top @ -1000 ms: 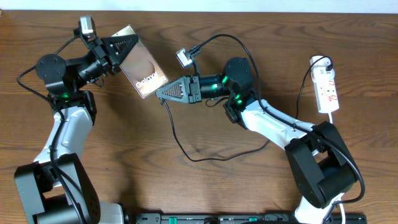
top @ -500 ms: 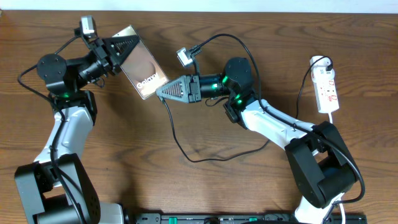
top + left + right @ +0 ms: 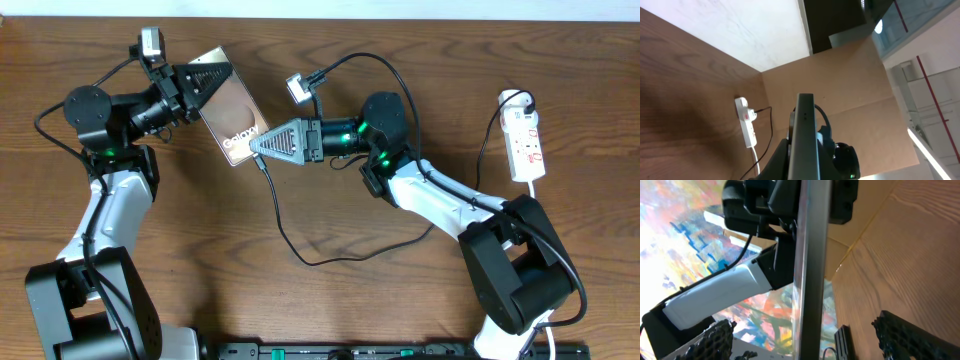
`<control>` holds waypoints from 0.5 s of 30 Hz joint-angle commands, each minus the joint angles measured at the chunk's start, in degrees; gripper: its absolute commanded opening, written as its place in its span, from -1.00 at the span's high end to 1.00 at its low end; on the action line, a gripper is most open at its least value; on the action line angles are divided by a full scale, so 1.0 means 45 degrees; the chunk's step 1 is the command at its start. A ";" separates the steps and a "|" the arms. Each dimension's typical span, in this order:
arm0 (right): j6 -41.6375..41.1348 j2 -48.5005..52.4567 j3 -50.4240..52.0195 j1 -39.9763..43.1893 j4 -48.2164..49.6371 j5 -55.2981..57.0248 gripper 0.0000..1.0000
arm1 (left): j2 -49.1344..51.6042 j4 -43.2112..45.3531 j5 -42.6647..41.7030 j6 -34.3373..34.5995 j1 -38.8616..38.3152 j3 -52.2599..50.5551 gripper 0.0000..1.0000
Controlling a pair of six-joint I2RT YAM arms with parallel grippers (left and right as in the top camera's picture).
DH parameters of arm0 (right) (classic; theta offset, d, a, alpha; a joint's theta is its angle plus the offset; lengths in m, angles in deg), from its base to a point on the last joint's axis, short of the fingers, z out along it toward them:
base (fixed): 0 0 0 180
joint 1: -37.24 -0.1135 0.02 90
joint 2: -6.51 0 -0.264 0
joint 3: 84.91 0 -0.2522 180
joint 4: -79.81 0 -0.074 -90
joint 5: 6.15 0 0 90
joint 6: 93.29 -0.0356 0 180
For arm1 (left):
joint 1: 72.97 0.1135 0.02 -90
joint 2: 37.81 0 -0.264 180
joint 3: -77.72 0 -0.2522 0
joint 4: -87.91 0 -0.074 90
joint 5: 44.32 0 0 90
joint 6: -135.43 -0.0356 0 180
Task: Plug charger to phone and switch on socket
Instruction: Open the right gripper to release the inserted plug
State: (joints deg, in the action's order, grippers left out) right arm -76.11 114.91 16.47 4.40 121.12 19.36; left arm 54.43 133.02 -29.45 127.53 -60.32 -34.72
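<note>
My left gripper (image 3: 210,80) is shut on the upper end of the phone (image 3: 238,115) and holds it tilted above the table, silvery back with white lettering facing up. In the left wrist view the phone (image 3: 805,115) shows edge-on between the fingers (image 3: 782,162). My right gripper (image 3: 258,146) stands open at the phone's lower end. Its pads (image 3: 715,337) are wide apart either side of the phone's edge (image 3: 812,255). The charger plug (image 3: 842,342) sits by that edge; I cannot tell whether it is seated. The charger cable (image 3: 285,235) loops over the table. The white socket (image 3: 525,135) lies far right.
The socket (image 3: 746,122) also appears in the left wrist view, with its white lead running off. A small camera module (image 3: 296,90) on a thick cable sticks up near the right arm. A black rail (image 3: 380,350) lines the table's front edge.
My right gripper has opened off the charger plug. The left gripper and phone have shifted slightly right, closing up on the right gripper's tip.
</note>
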 commanded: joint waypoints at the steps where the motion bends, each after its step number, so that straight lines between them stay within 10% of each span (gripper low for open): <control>1: 0.0146 0.0126 -0.0155 0.0393 0.0345 0.0053 -0.82 | -0.0209 0.0131 -0.0432 -0.0102 0.0296 0.0121 0.86; 10: 0.0427 0.0126 -0.0155 0.1666 -0.0573 -0.0345 -0.99 | -0.0209 0.0136 -0.1511 -0.0107 0.1112 0.0121 0.85; 15: 0.2769 0.0126 -0.0155 0.2108 -0.4852 0.0078 -0.99 | -0.0209 0.0136 -0.1545 -0.0306 0.1151 0.0121 0.86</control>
State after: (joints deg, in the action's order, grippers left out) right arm -72.04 114.91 16.12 13.06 106.26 18.97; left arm 54.43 133.08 -35.27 127.45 -55.34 -34.72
